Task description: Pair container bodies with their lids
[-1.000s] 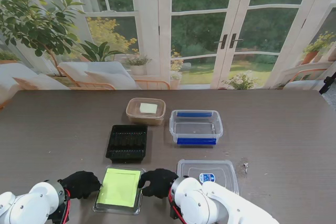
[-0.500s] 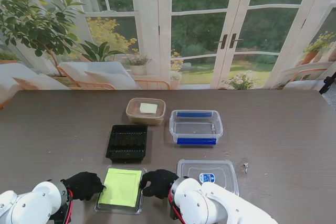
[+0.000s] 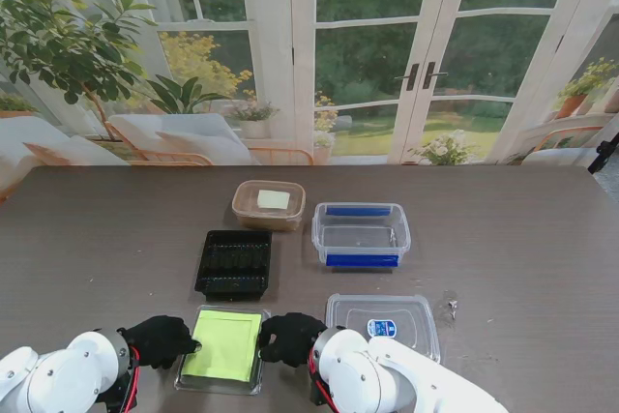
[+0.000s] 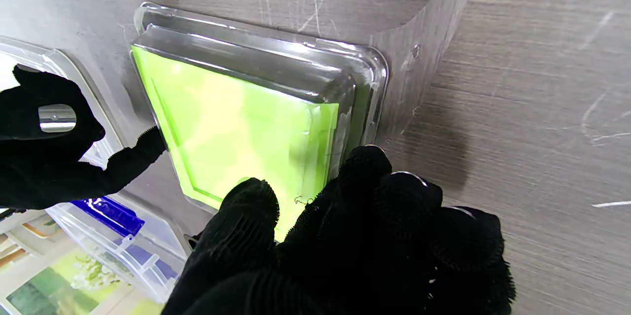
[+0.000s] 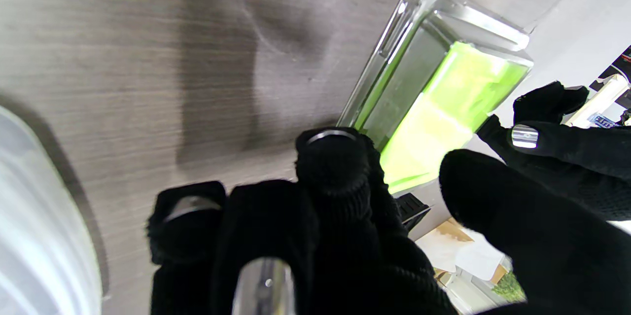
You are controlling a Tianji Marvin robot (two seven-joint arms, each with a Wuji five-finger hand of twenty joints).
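Looking down from the stand, I am seeing the green lid [image 3: 221,346] lying near the table's [image 3: 522,239] front edge, with the left hand [image 3: 161,339] pressing at its left edge and the right hand [image 3: 286,336] at its right edge. The black tray [image 3: 233,263], probably its match, is sitting just beyond it. The clear lid [image 3: 383,321] is lying to the right, with the blue box [image 3: 361,233] and the tan box [image 3: 269,203] farther back.

Moving to the left wrist view, the left hand [image 4: 345,236] is curling narrowly, one fingertip [image 4: 362,157] touching the green lid's [image 4: 231,122] rim; whether it is gripping I cannot tell. The right hand [image 4: 49,142] is reaching in from across the lid.

Moving to the right wrist view, the right hand [image 5: 320,226] is bunching its fingers [image 5: 333,157] against the green lid's [image 5: 434,103] flange, thumb hovering apart, so its hold is also unclear.

The risk, I think, is slipping: the plastic is thin and glossy, and uneven squeezing could be buckling the lid or tipping it off one hand during lifting.
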